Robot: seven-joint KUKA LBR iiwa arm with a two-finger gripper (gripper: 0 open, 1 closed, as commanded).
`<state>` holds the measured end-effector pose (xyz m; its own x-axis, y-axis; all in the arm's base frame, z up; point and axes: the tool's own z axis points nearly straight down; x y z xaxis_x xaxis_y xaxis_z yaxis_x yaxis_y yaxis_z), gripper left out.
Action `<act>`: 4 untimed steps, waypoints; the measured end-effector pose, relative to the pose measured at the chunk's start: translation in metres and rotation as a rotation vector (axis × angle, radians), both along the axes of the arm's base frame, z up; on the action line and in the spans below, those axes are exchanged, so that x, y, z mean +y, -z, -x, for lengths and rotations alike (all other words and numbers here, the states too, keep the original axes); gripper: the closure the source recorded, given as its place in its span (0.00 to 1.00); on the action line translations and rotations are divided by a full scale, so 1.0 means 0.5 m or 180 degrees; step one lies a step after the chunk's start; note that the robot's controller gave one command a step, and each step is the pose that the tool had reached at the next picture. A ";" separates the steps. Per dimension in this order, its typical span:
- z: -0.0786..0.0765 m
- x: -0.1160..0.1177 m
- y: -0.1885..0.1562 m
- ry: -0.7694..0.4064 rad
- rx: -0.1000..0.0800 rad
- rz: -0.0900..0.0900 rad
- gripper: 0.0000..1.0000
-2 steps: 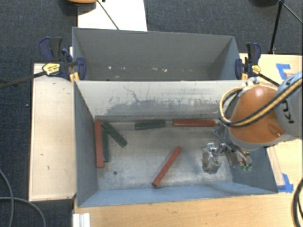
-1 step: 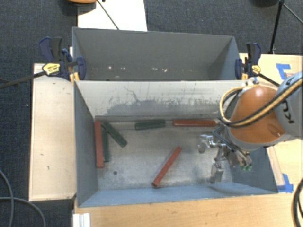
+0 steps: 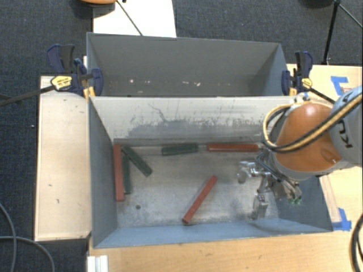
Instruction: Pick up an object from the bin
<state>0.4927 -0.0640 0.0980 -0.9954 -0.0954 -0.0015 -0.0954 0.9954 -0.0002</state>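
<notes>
Fingers: two metal prongs, spread apart, nothing between them, only bare floor below. Gripper hangs low in the right end of the bin, under the orange cover of the wrist.

Contents, left to right:

1. Left red stick: lies lengthwise against the foot of the left wall.
2. Left green stick: dark, just beside item 1, parallel to it.
3. Slanted green stick: dark, angled out from the back-left corner, its upper end near items 1 and 2.
4. Back green stick: flat along the foot of the back wall.
5. Middle red stick: lies diagonally on open floor, clear of the rest, left of the gripper.
6. Back red stick: along the back wall, its right end near the wrist.

Step in hand, as I judge it: approach. No stick is taken, and none sits under the prongs. Items 5 and 6 are nearest.

Next move calls for: a shift left to item 5, which has free floor on both sides, or back to item 6, where the wall crowds one side. Then a wrist turn so the prongs straddle the stick across its narrow width, a descent to the floor, and a closing.
</notes>
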 end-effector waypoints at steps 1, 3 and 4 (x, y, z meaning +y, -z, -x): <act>0.018 0.100 -0.046 -0.0144 0.0003 0.0000 0.00; 0.009 0.211 0.054 -0.0535 -0.0012 -0.0004 1.00; 0.006 0.210 0.053 -0.0538 -0.0025 -0.0003 0.00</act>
